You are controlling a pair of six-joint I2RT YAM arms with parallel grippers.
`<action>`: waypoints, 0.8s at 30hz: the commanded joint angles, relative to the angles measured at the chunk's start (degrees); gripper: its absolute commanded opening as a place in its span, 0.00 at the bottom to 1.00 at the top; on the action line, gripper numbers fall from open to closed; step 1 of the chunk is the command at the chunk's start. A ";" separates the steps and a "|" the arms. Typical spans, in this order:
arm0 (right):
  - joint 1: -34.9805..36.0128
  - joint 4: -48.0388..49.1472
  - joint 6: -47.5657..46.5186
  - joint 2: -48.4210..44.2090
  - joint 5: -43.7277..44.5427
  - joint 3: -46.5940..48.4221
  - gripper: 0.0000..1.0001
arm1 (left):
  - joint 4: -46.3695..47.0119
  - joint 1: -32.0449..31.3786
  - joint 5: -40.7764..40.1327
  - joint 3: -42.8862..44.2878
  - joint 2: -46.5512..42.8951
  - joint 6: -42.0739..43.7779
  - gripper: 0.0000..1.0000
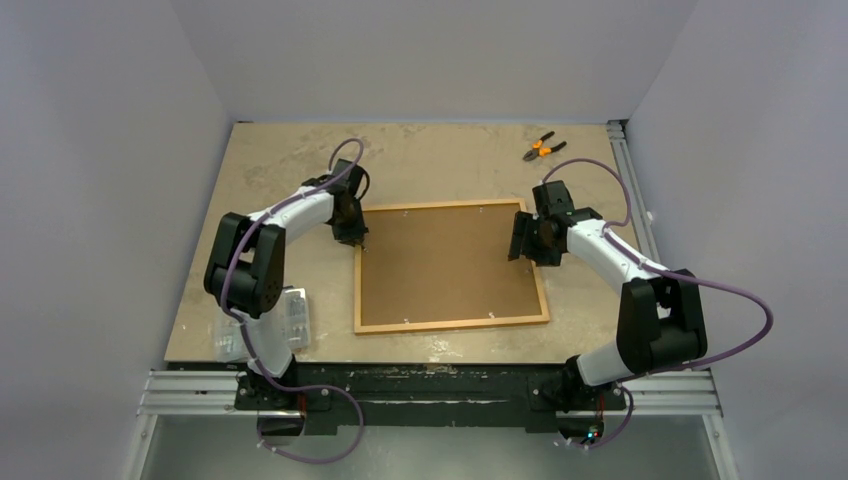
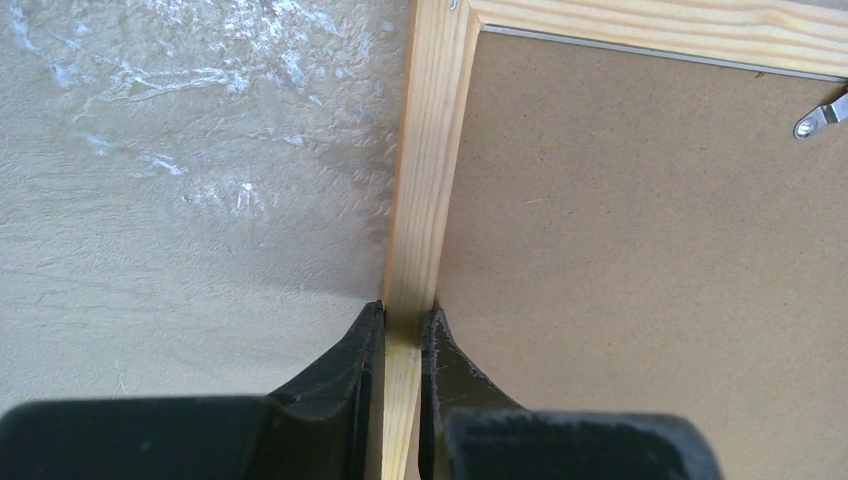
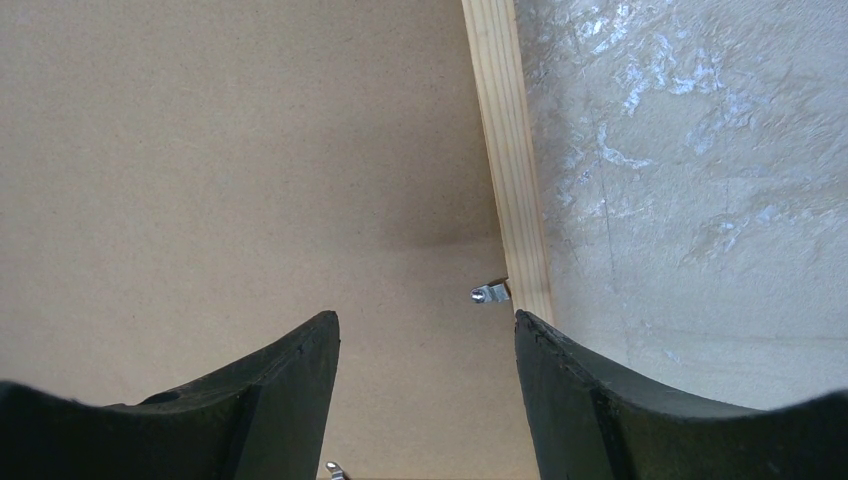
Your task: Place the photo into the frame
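On the mottled table point(image 1: 430, 150), we judge the frame point(image 1: 450, 323) light and stiff; left gripper point(image 2: 403, 315) clamps its left edge, right gripper point(image 3: 425, 335) hangs spread.

Robotics laboratory cell: plain grey walls point(image 1: 110, 120) enclose a scuffed tabletop point(image 1: 430, 160) edged by aluminium rails point(image 1: 450, 398); pliers point(image 1: 543, 149) lie at the back.

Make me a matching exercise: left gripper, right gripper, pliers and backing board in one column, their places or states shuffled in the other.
1 left gripper
2 right gripper
3 pliers
4 backing board

A orange handles, far right corner of the table
B open above the frame, at its right edge
C brown, lying inside the frame
D shut on the frame's left rail

Pairs: 1-D, 2-B, 3-A, 4-C
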 commanded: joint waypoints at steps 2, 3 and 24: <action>0.12 0.79 0.21 -0.14 -0.30 0.23 0.63 | 0.58 -0.17 1.66 -2.30 -1.97 -0.52 0.00; 0.11 0.79 0.14 -0.14 -0.30 0.17 0.63 | 0.58 -0.19 1.91 -2.41 -2.65 -0.50 0.06; 0.12 0.96 -0.45 0.37 -0.31 0.06 0.63 | 2.28 0.11 3.32 -4.73 -3.17 -2.17 0.10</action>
